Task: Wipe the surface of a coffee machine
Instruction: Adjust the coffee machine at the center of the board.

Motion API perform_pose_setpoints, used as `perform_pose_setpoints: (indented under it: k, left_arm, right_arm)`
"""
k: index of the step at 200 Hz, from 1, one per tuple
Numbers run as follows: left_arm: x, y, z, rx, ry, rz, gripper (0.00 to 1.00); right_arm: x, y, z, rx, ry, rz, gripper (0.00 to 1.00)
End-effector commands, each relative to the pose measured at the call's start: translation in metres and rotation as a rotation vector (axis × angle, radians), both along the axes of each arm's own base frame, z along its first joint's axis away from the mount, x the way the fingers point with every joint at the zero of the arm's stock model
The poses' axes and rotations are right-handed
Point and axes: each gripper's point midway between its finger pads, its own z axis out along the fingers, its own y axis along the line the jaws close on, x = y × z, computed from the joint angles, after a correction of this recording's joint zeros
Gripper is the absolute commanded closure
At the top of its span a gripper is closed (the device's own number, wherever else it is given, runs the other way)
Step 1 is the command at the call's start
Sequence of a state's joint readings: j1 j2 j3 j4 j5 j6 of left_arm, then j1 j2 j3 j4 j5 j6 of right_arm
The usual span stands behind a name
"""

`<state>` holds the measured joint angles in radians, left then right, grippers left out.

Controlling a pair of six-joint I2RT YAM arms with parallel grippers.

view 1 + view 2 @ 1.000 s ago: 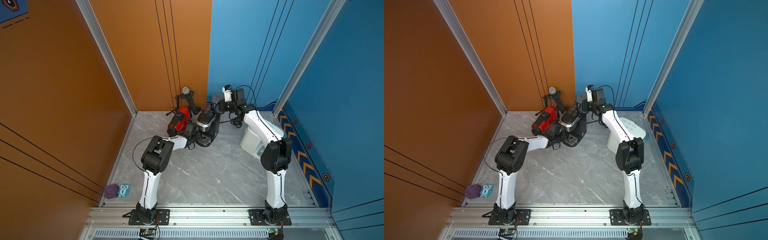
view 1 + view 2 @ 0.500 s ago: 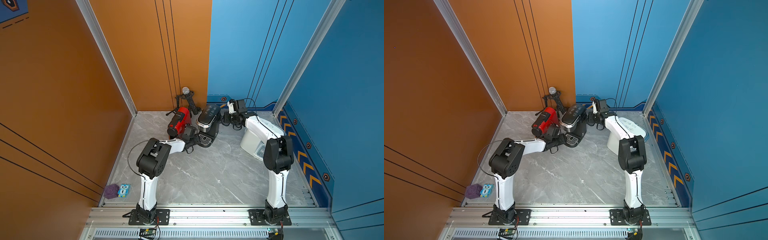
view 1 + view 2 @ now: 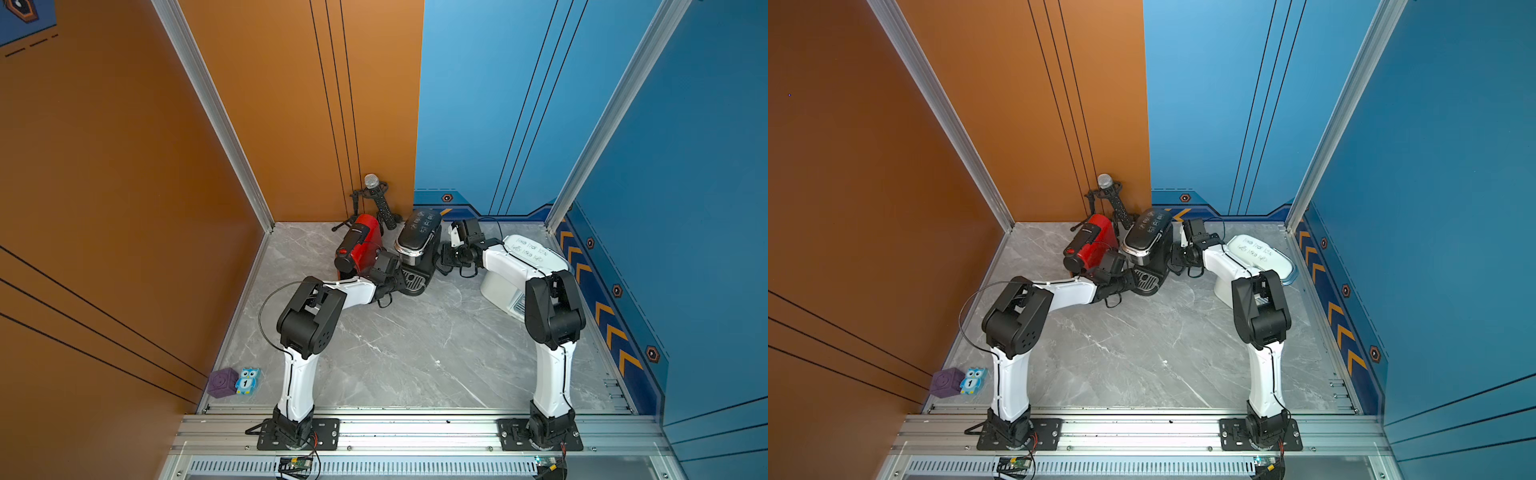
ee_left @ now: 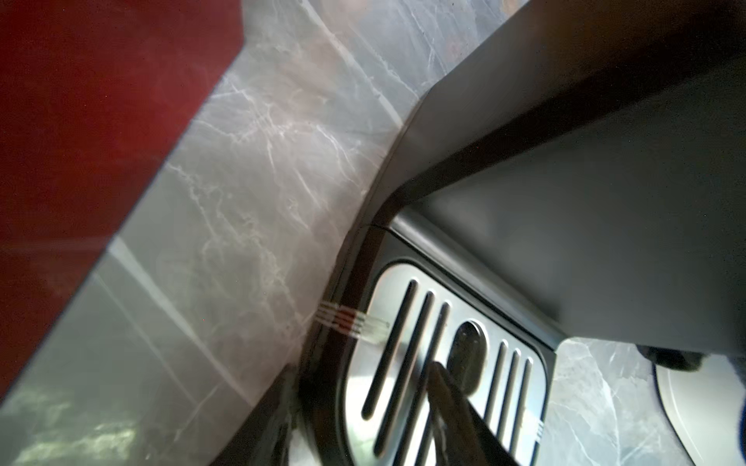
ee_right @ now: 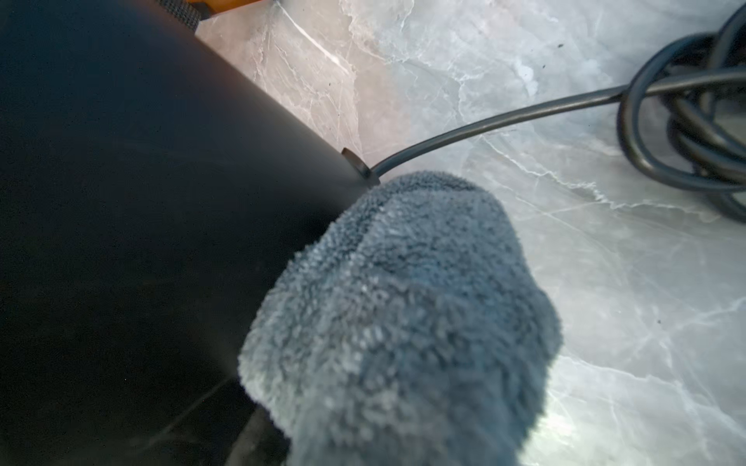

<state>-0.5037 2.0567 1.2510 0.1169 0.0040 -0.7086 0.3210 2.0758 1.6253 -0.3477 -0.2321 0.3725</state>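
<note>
Right wrist view: right fingers point(image 3: 447, 257) clench grey cloth point(image 5: 403, 322) against the matte black coffee machine point(image 5: 141, 201); unclear whether left fingers point(image 4: 452, 407) grip.

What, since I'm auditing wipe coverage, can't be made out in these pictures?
- Right gripper: jaws buried under gray cloth, right wrist view.
- Left gripper: mostly cut off by edge, blurred, left wrist view.
- Black coffee machine: cloth contact hidden behind right arm, both top views.
- White appliance: lid writing too small, top views.

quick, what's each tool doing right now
left tool: half open at the base rim of the coffee machine
right tool: closed on the grey cloth
</note>
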Motion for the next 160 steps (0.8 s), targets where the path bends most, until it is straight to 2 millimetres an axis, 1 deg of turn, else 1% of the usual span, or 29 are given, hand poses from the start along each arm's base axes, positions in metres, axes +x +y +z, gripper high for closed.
perform_pose_setpoints:
  k: [1,20,30,43,57,69,94,123,144,160]
  left_arm:
    - [-0.037,-0.017,-0.038,0.03,0.123,-0.086,0.48]
    - [-0.038,-0.018,-0.04,0.026,0.13,-0.087,0.48]
    - [-0.039,-0.018,-0.041,0.024,0.132,-0.085,0.48]
    - [-0.04,-0.019,-0.042,0.021,0.134,-0.086,0.49]
    - [-0.04,-0.02,-0.042,0.021,0.135,-0.088,0.49]
    - [-0.041,-0.021,-0.041,0.018,0.135,-0.089,0.49]
    - [-0.043,-0.022,-0.041,0.017,0.136,-0.096,0.49]
    - [-0.046,-0.022,-0.044,0.018,0.147,-0.099,0.49]
    - [-0.048,-0.024,-0.044,0.013,0.147,-0.103,0.49]
    - [-0.049,-0.027,-0.044,0.011,0.146,-0.107,0.49]
  right_arm:
    - [0.0,0.028,0.088,0.121,-0.192,0.067,0.96]
    - [-0.006,0.027,0.116,0.138,-0.242,0.071,0.96]
    - [-0.008,0.026,0.126,0.143,-0.261,0.068,0.96]
    - [-0.011,0.025,0.133,0.151,-0.275,0.065,0.96]
    - [-0.012,0.024,0.132,0.153,-0.275,0.061,0.96]
    - [-0.012,0.024,0.122,0.15,-0.26,0.056,0.96]
    - [-0.01,0.025,0.092,0.152,-0.22,0.041,0.96]
    - [-0.011,0.024,0.047,0.157,-0.168,0.01,0.96]
    - [-0.014,0.028,0.014,0.165,-0.117,0.009,1.0]
    - [-0.016,0.03,-0.005,0.163,-0.093,0.004,1.0]
